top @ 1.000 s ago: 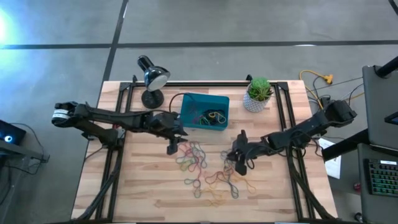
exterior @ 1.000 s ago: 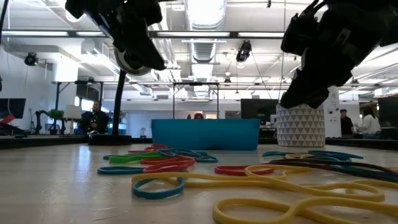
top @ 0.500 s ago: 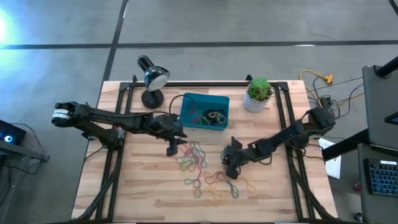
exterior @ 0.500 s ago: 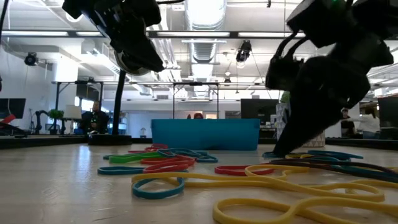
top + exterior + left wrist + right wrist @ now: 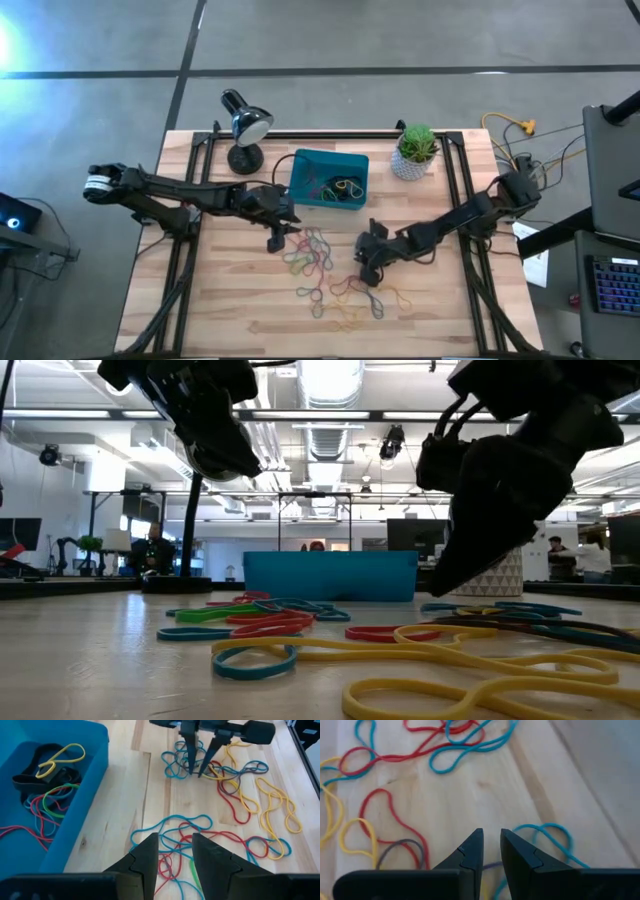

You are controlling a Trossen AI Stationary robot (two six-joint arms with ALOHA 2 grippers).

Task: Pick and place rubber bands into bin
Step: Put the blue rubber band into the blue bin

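Several rubber bands (image 5: 330, 272) in red, blue, yellow and green lie loose in the middle of the wooden table. More of them lie in the teal bin (image 5: 330, 180) at the far middle. My left gripper (image 5: 275, 240) hangs open above the bands' left end, just in front of the bin, with nothing between its fingers (image 5: 175, 852). My right gripper (image 5: 365, 270) slants down at the bands' right side. It is open by a narrow gap (image 5: 491, 847), its tips low among blue and yellow bands (image 5: 197, 770). My right gripper's fingertips (image 5: 191, 769) stand close over a blue band (image 5: 172, 767) and the wood, slanting down from the table's right. I cannot tell whether they touch a band or the table. Bands show between the fingers.
A black desk lamp (image 5: 245, 125) stands at the far left of the bin, and a white plant pot (image 5: 415, 155) at its far right. Black frame rails (image 5: 455, 180) run along the table's sides. Bare wood lies along the near edge (image 5: 230, 320).
My right gripper has sunk and moved toward the table's left and near edge, tipping further down, until its tips are low among the bands. The gap between its fingers looks the same. My left gripper and the bands have kept still.
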